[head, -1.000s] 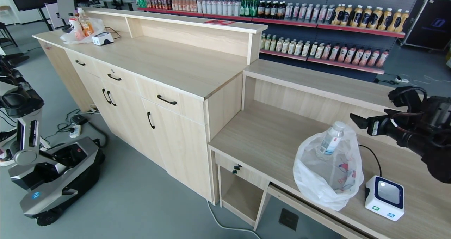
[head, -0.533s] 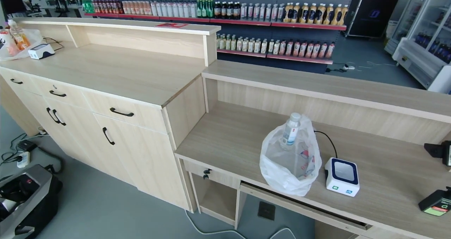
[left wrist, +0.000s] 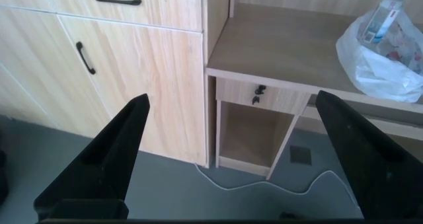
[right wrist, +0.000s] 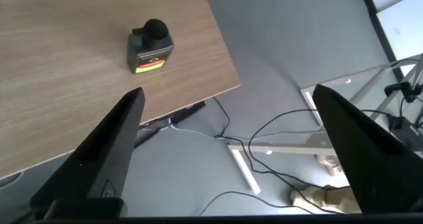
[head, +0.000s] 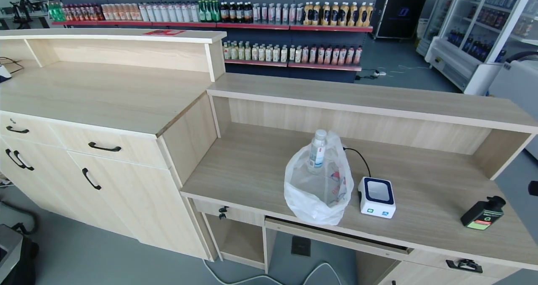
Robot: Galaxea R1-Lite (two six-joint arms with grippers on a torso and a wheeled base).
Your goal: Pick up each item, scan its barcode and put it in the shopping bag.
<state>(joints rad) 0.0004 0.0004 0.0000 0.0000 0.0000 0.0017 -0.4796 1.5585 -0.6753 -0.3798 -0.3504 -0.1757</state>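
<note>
With left tool (left wrist: 232,98) and right tool (right wrist: 228,92) both released, a clear bottle (head: 317,150) sits in the shopping bag (head: 309,199) at nine o'clock of the scanner (head: 377,196), and the next pick, seemingly a dark bottle (head: 482,213) at its four o'clock on the table (head: 260,167), wants the right tool lowered over it.

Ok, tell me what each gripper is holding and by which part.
Nothing is held. The left gripper and right gripper both have open, empty jaws; the black bottle sits on the desk, untouched.
</note>
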